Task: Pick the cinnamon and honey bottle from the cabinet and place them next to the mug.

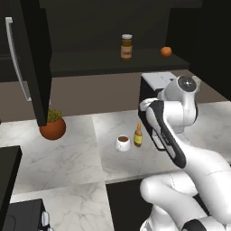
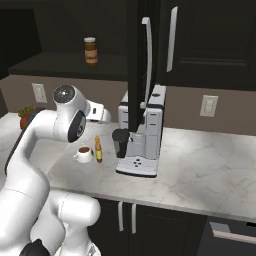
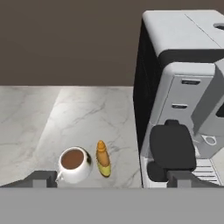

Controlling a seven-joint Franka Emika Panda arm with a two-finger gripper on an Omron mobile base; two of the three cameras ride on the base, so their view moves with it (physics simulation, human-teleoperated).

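1. The cabinet point(image 1: 36, 58) stands with its door swung open, so its shelf can be reached from the front.
2. The coffee machine point(image 2: 142, 135) crowds the marble tabletop point(image 1: 67, 158), leaving a gap beside it.
3. The end effector point(image 3: 111, 178) hangs released, gripping nothing, above that gap.
4. The cinnamon point(image 1: 127, 47) stands upright on the shelf, not yet fetched.
5. The mug point(image 3: 74, 164) marks the drop spot.
6. The honey bottle point(image 3: 103, 158) stands upright just beside it, apparently delivered.

Honey bottle point(image 1: 138, 136) just beside mug point(image 1: 122, 143).
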